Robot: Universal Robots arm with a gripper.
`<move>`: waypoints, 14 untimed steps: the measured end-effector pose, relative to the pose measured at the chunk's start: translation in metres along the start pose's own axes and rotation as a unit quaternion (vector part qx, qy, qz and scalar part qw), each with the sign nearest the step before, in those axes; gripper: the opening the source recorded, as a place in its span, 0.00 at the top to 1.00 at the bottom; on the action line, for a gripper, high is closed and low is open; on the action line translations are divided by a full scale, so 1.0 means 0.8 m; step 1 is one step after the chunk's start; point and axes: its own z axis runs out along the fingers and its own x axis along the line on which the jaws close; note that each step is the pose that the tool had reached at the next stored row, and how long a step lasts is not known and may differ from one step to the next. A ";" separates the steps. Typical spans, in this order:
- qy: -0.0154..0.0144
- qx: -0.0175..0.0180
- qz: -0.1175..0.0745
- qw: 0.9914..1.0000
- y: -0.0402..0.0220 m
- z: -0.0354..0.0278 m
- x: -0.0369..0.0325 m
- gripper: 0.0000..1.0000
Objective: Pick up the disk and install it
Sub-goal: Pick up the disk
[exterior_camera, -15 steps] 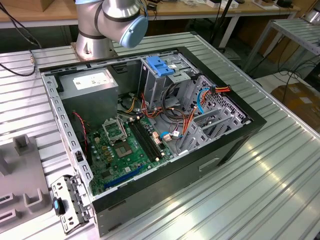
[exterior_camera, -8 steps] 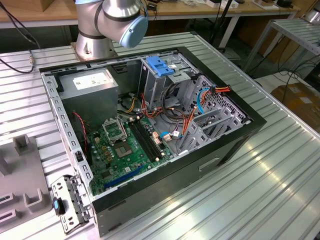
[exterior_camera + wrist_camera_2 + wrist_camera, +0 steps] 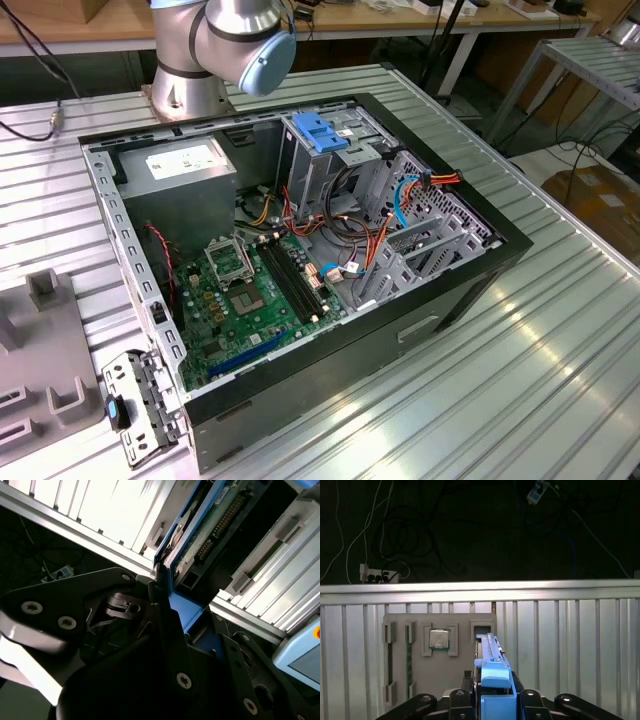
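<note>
The disk (image 3: pixel 492 672) stands edge-on between my gripper's black fingers (image 3: pixel 492 700), its blue side rail towards the camera. In the second wrist view the disk (image 3: pixel 212 527) shows its green circuit board and blue rail, and my gripper (image 3: pixel 175 615) is shut on it. Behind the disk in the first wrist view lies a grey fixture plate (image 3: pixel 462 667) with a vacant slot (image 3: pixel 482 629). The open computer case (image 3: pixel 300 260) lies on the table in the exterior view, with a metal drive cage (image 3: pixel 320 150) under a blue latch at its back.
The fixture plate carries a processor chip (image 3: pixel 440 639) and a memory stick (image 3: pixel 409 655). In the case sit a grey power-supply box (image 3: pixel 185 170), the motherboard (image 3: pixel 250 300) and loose cables (image 3: pixel 380 235). The arm's base (image 3: pixel 200 60) stands behind the case on the ribbed table (image 3: pixel 520 380).
</note>
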 end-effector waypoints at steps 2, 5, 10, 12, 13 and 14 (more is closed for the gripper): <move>0.000 0.000 0.000 1.000 0.0000 -0.0075 0.0000 0.63; 0.000 0.000 0.000 1.000 0.0000 -0.0215 -0.0001 0.63; 0.000 0.000 0.000 1.000 0.0001 -0.0457 -0.0001 0.63; 0.000 0.000 0.000 1.000 0.0001 -0.0571 -0.0001 0.63; 0.000 0.000 0.000 1.000 0.0001 -0.0656 -0.0002 0.63; 0.000 0.000 0.000 1.000 0.0001 -0.0712 -0.0002 0.63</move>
